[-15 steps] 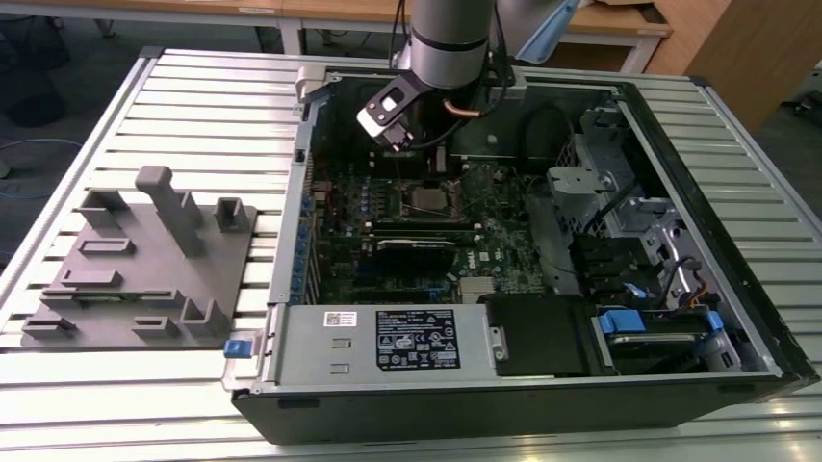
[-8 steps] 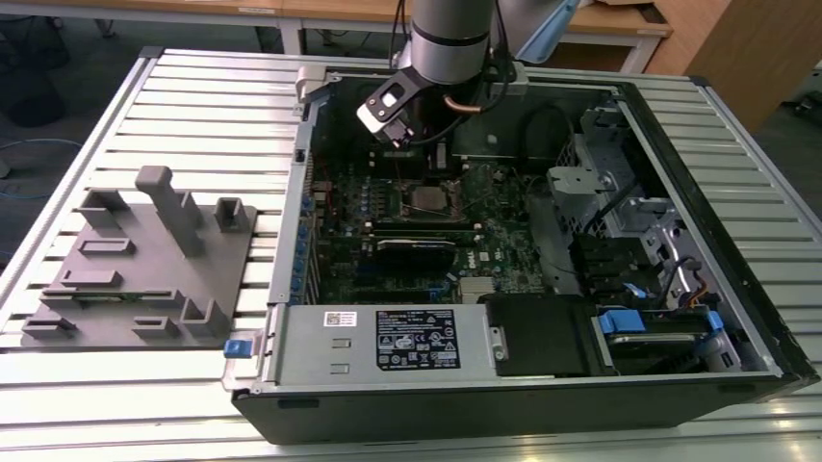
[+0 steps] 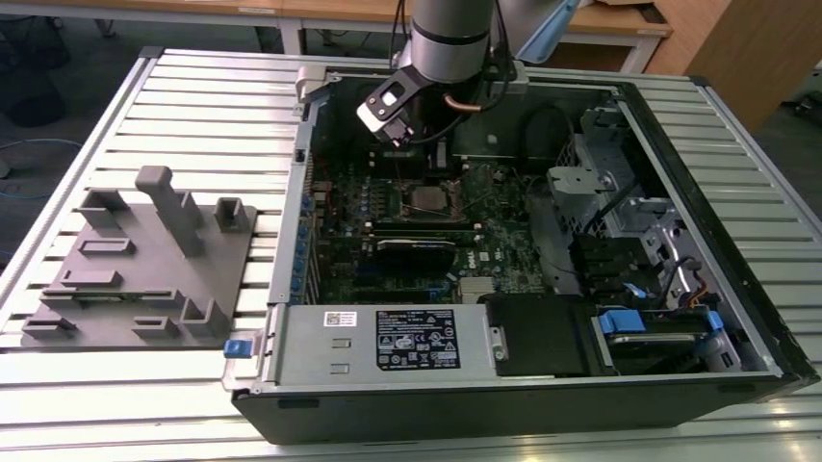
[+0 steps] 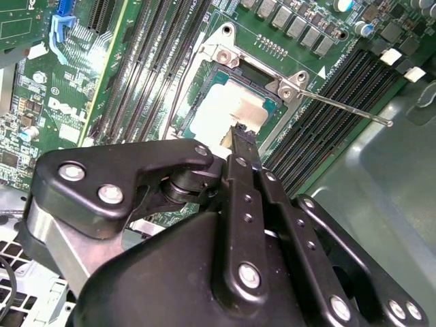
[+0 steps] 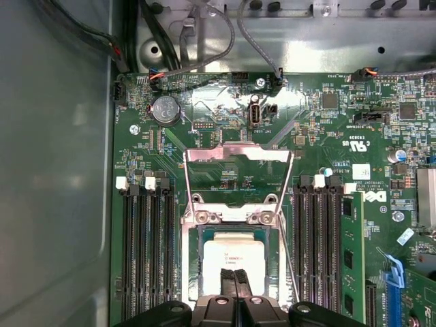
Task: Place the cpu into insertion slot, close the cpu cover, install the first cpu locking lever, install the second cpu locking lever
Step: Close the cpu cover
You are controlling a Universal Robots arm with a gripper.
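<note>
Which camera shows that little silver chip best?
The first wrist view: the cpu faces the camera squarely, top mostly visible. The second wrist view shows it aslant, partly behind the fingers; the exterior view, from afar.

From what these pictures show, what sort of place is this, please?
Probably a robotics lab or test workshop. An open computer case lies on a slatted metal table, a robot arm reaches down into it, and wooden desks stand behind.
</note>
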